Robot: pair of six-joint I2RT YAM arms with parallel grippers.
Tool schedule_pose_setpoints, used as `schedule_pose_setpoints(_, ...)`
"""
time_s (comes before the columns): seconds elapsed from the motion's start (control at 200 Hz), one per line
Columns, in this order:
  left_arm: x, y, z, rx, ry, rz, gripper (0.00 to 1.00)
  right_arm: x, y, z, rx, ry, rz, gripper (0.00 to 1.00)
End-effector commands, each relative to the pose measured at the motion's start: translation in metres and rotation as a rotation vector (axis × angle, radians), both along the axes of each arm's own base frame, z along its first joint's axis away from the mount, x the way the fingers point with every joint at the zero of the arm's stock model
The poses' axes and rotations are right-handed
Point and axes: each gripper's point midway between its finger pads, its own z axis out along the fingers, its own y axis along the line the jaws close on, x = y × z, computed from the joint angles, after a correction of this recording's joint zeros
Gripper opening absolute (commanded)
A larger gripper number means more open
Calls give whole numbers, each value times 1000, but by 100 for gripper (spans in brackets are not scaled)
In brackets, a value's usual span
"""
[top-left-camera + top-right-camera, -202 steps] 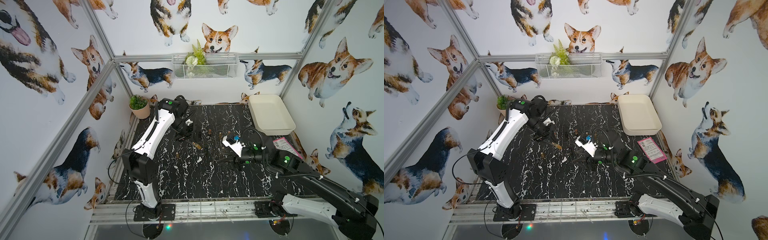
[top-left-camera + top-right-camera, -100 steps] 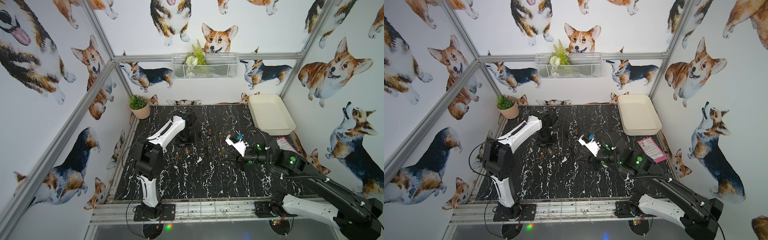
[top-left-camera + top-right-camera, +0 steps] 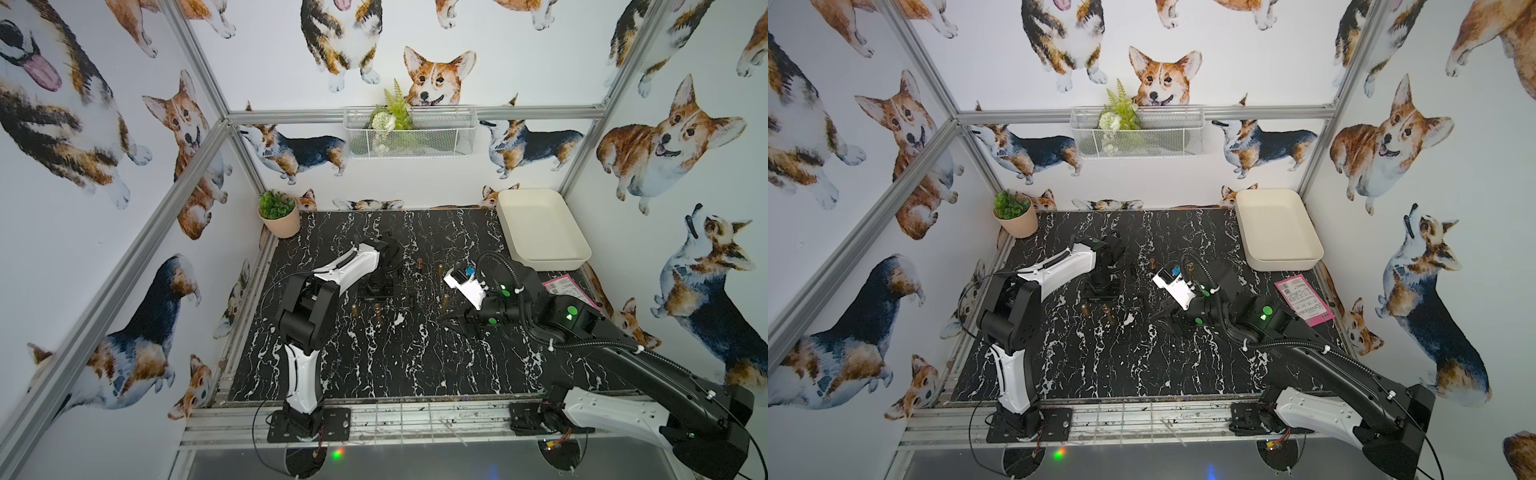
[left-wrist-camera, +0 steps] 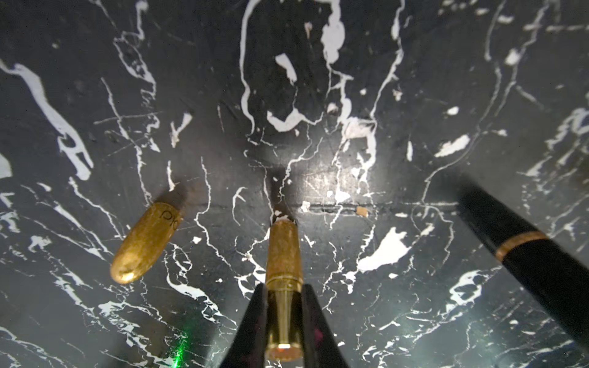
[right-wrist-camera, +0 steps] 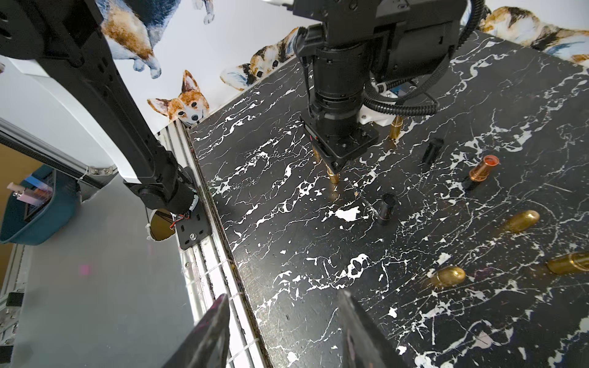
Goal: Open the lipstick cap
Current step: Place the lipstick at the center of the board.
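Left gripper [image 4: 283,296] is clenched on the smooth brass-coloured base of a gold textured lipstick tube [image 4: 283,251], nose-down over the black white-veined marble tabletop [image 4: 350,95]. The far end of the cap sits at or just off the surface; I cannot tell which. The seam ring shows just clear of the fingers, so the cap reads as still on. Right gripper [image 5: 283,299] has its jaws parted with nothing between them, well apart from the tube and low over the tabletop. A loose gold bullet-shaped cap [image 4: 146,242] and a black tube with a gold band [image 4: 522,242] lie nearby, unrelated. Step in hand, as I judge it: tube secured, cap not yet taken. Next move calls for raising or tilting the tube to expose the cap. The right jaws then straddle the textured part, close and pull straight along its axis.
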Motion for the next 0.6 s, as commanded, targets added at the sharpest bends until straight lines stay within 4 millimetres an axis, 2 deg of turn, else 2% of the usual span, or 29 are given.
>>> schedule_pose_setpoints(0.0, 9, 1, -7, 12, -37, -9, 0, 3, 1, 0, -10, 7, -15, 56)
schedule_pose_setpoints(0.145, 8, 0, -13, 14, -20, -14, 2, 4, 1, -1, -11, 7, -17, 56)
schedule_pose_setpoints(0.275, 8, 0, -10, 13, -30, -4, 9, 5, 1, -3, -14, 11, -20, 56)
schedule_pose_setpoints(0.36, 8, 1, -7, 15, -34, -7, 22, 5, 2, -4, -13, 11, -19, 56)
schedule_pose_setpoints(0.45, 7, 5, -4, 29, -42, -6, 25, 5, 2, -4, -13, 6, -19, 56)
schedule_pose_setpoints(0.595, 8, 5, -3, 35, -40, -13, 43, 6, 3, -5, -13, 3, -17, 56)
